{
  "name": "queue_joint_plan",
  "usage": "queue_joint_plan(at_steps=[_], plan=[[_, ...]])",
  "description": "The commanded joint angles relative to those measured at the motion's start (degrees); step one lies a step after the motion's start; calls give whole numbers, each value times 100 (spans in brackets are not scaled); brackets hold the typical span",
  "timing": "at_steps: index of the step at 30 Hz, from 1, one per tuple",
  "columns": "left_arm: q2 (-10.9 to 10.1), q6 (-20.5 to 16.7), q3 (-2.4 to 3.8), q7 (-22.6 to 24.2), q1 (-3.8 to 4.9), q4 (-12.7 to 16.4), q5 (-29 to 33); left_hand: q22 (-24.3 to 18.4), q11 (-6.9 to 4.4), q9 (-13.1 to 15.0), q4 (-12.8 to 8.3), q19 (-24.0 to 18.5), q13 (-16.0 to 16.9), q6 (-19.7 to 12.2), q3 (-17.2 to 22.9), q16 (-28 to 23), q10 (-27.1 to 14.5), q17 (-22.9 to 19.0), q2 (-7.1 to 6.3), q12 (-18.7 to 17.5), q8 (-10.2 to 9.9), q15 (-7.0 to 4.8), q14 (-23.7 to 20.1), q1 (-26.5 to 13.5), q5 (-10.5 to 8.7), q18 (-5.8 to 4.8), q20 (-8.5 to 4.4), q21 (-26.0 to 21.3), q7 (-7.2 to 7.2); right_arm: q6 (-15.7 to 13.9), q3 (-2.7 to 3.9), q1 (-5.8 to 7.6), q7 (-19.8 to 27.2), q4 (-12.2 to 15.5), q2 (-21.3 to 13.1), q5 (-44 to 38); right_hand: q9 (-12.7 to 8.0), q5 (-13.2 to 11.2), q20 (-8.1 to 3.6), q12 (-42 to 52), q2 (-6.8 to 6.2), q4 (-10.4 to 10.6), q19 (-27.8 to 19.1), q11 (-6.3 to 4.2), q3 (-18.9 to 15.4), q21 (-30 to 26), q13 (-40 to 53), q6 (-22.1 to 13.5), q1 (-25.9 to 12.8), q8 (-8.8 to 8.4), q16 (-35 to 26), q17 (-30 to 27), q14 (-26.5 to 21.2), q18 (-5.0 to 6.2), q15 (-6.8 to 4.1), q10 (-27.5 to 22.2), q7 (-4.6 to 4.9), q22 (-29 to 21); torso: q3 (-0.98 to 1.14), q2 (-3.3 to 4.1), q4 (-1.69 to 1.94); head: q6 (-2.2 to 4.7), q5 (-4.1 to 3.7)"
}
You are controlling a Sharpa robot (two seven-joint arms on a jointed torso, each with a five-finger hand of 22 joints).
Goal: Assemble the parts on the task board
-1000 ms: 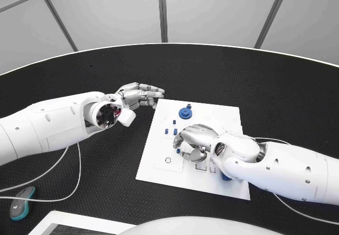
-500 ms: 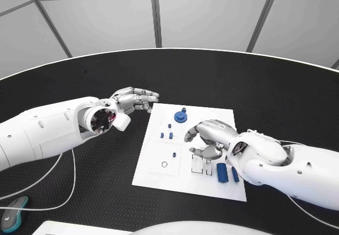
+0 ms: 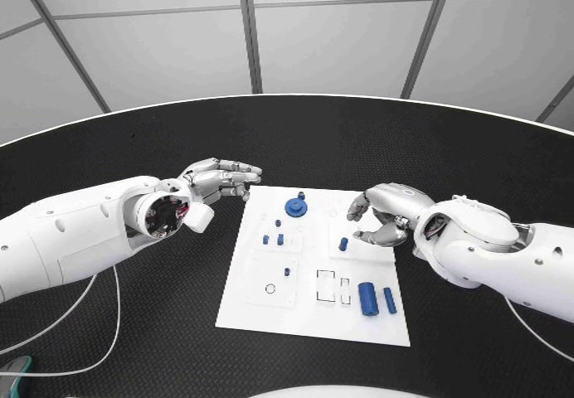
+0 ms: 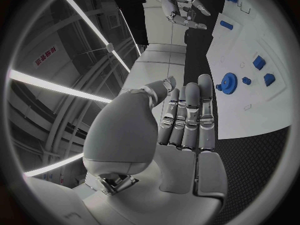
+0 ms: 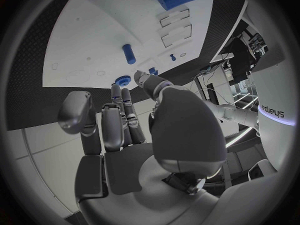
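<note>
we saw the right hand (image 3: 385,214) over the white board's (image 3: 313,315) right edge, fingers curled, holding nothing; the left hand (image 3: 219,180), beside the board, was likewise curled and empty.

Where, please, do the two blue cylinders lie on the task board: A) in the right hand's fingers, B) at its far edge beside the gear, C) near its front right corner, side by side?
C: the two blue cylinders lie side by side near the front right corner of the task board, apart from the right hand.
</note>
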Motion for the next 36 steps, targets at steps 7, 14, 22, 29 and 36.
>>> queue_joint_plan(at_steps=[7, 14, 22, 29, 36], plan=[[-23, -3, 0, -2, -1, 13, 0, -5, -2, 5, 21, -9, 8, -36, -23, -17, -28, -9, 20, -13, -23, 7, -22, -36, -17, 88, 51, -38, -11, 185, -16, -7, 9, -203, 169, -131, -20, -7, -8, -37, 5, 24, 18, 18, -80, -82, -42, -65, 122, -71, -1, -25, 249, 42, -13, -108, -90, -47, -5, 17, 4, -25, 2], [-32, -6, 0, -1, -1, 24, 0, -5, -2, 5, 21, -9, 8, -36, -23, -17, -28, -9, 20, -13, -23, 7, -22, -36, -17, 88, 51, -38, -11, 291, -45, -59, 56, -340, 337, -144, -25, 8, -7, 6, 42, 35, 24, 13, -74, -75, -49, -87, 163, -89, 1, -25, 249, 40, -15, -62, -120, -39, -4, 15, 6, -39, 11], [-37, -5, 0, 0, -1, 36, 0, -5, -2, 5, 21, -9, 8, -36, -23, -17, -28, -9, 20, -13, -23, 7, -22, -36, -17, 88, 51, -38, -11, 432, -74, -166, 99, -471, 497, -147, -31, 23, -14, 66, 70, 54, 33, -4, -50, -67, -54, -110, 193, -108, 9, -18, 252, 40, -27, 19, -113, -30, 2, 16, 2, -67, 19], [-39, -5, 0, -2, 0, 41, 0, -5, -2, 5, 21, -9, 8, -36, -23, -17, -28, -9, 20, -13, -23, 7, -22, -36, -17, 88, 51, -38, -11, 475, -80, -212, 122, -535, 572, -147, -28, 34, -19, 83, 90, 59, 37, -12, -27, -67, -60, -101, 211, -107, 16, -10, 255, 40, -34, 45, -85, -29, -3, 12, 2, -81, 21], [-46, -10, 0, -4, 0, 46, 0, -5, -2, 5, 21, -9, 8, -36, -23, -17, -28, -9, 20, -13, -23, 7, -22, -36, -17, 88, 51, -38, -11, 497, -83, -237, 140, -589, 620, -162, 10, 73, -54, 208, 173, 59, 68, -72, 82, -5, -47, 52, 282, -32, 55, 35, 270, 30, -83, 280, -6, 27, -4, 11, 1, -97, 26]])
